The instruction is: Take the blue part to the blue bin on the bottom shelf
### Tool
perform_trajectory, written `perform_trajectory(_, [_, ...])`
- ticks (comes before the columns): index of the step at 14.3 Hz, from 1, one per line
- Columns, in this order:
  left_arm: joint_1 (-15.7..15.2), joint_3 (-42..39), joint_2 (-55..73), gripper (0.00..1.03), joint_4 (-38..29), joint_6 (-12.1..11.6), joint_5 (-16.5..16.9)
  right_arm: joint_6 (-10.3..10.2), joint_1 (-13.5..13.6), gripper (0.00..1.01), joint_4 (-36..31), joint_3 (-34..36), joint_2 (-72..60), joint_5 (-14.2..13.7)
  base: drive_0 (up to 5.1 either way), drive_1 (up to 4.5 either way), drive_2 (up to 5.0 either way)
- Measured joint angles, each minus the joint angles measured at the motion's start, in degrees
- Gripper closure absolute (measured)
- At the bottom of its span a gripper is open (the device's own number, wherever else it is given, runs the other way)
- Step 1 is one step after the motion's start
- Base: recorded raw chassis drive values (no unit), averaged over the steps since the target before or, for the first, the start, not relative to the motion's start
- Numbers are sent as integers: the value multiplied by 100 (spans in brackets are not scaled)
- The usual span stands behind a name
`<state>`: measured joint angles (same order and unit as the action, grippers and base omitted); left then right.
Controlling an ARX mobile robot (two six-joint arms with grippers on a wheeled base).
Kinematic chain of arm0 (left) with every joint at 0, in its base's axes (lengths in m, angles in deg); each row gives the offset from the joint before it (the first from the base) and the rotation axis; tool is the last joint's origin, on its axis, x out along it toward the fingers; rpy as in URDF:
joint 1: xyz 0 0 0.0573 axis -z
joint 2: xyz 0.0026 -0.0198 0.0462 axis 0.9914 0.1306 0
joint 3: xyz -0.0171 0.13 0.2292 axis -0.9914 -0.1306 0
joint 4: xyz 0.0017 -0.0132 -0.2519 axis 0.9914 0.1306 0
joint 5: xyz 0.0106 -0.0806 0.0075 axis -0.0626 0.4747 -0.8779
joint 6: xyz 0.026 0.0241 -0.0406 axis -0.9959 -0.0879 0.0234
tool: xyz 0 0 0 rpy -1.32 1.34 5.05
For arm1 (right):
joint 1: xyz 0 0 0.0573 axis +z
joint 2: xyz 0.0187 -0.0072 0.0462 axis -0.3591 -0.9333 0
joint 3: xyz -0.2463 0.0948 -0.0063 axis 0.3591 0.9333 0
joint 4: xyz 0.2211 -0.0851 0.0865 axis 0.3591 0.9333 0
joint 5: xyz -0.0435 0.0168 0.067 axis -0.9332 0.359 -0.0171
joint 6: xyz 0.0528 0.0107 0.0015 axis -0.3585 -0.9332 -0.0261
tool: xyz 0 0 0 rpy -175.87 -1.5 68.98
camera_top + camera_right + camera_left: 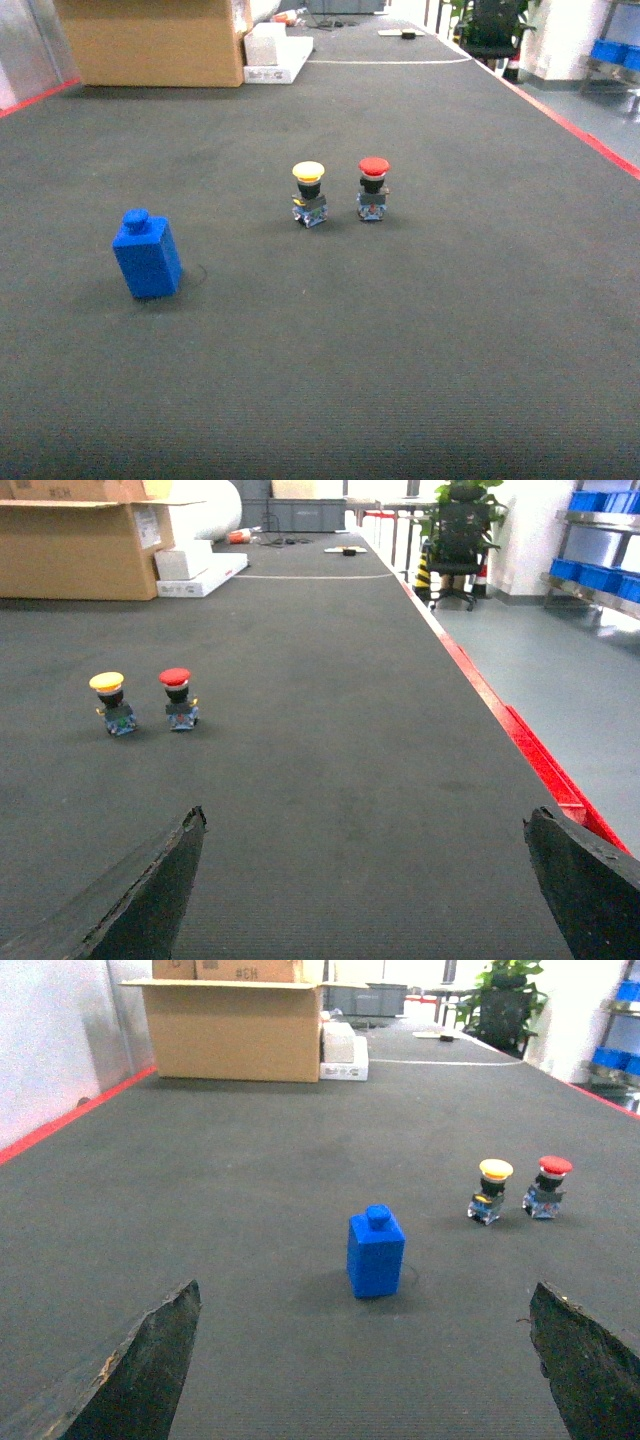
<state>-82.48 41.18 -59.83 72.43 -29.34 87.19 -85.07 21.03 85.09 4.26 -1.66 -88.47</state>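
The blue part [147, 256] is standing upright on the dark bench [400, 330], well to the left of a yellow button [308, 193] and a red button [373, 187]. Both the left tool [365, 1360] and right tool [365, 880] are hanging spread wide, holding nothing

Both hands' fingers [140, 1380] cropped; far blue bins [600, 577] blurred.
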Motion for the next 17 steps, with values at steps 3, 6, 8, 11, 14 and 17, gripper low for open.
perform_trajectory(3, [0,0,2,5,-2,2,0,2,0,3,-13,0,0,0,0,0,0])
perform_trajectory(6, [0,0,2,5,-2,2,-2,2,0,3,-13,0,0,0,0,0,0])
perform_trajectory(8, [4,0,7,5,22,7,-24,2,0,3,-13,0,0,-2,0,0,0])
perform_trajectory(11, [870,686,2378,5,-221,431,-1615,4,-4,3,-13,0,0,-7,0,0,0])
perform_trajectory(14, [942,1537,5589,5,-2892,457,-1213,4,0,3,-13,0,0,-2,0,0,0])
perform_trajectory(17, [1176,2194,7567,5,-3893,459,-1150,4,0,3,-13,0,0,-2,0,0,0])
